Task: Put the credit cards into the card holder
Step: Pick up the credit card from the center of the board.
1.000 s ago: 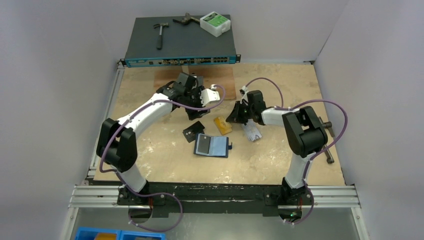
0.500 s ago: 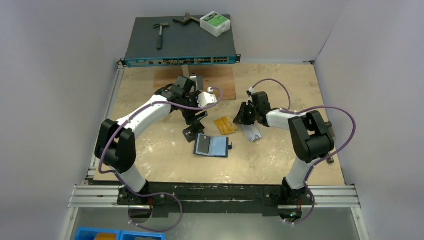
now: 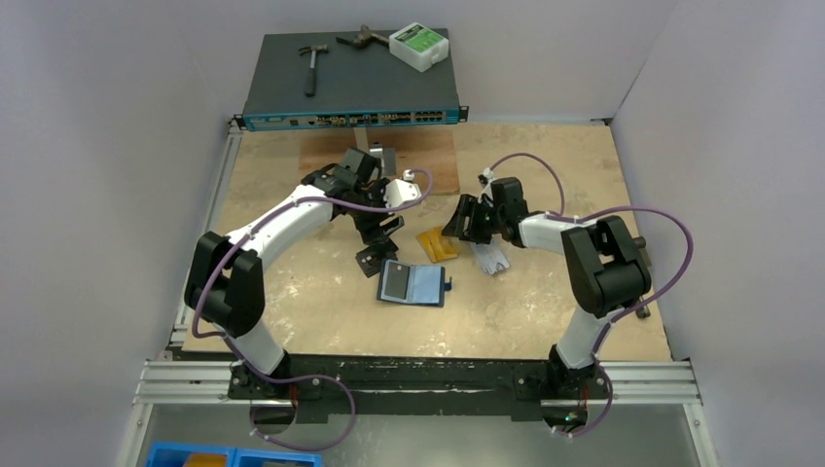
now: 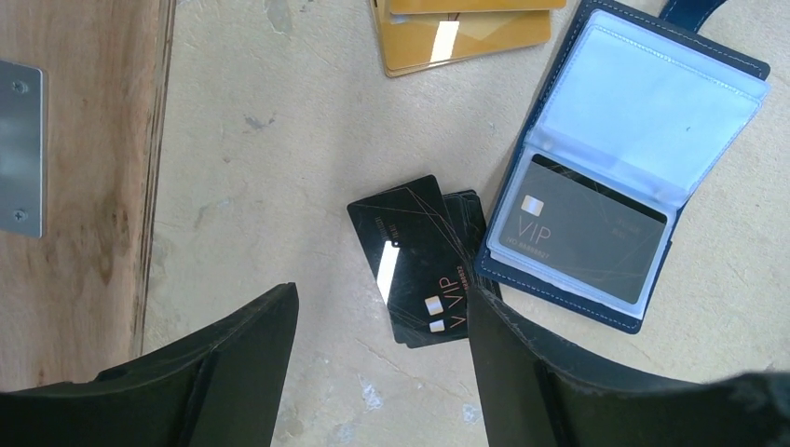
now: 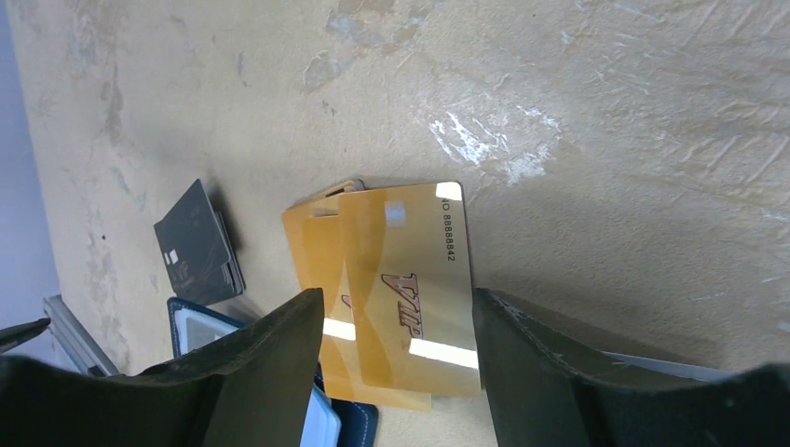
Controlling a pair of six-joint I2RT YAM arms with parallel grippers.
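Sandy, scuffed tabletop (image 3: 321,311) is seen from above, with the card holder (image 3: 413,283) laid open near its middle, long axis running left to right. The black cards (image 3: 373,261) are found just beside its left end, the orange-gold cards (image 3: 435,243) just beyond it, and a silver-grey card (image 3: 489,258) further right. The left gripper (image 3: 381,230) is hung over the black cards and the right gripper (image 3: 459,226) over the gold ones, so each pile is nearest its own arm.

From the left wrist, the left gripper (image 4: 382,303) is shown with jaws spread and nothing held. The glossy black cards (image 4: 415,270), marked VIP, are framed between the fingers, long axis pointing away from the camera and slightly tilted. The card holder (image 4: 643,121) is seen just to their right, a dark card (image 4: 582,237) already lodged in it.

From the right wrist, the right gripper (image 5: 396,303) is likewise parted and empty. The orange-gold cards (image 5: 401,289), two stacked askew, are lying flat between its fingers, so a closing would probably be made across their short side.
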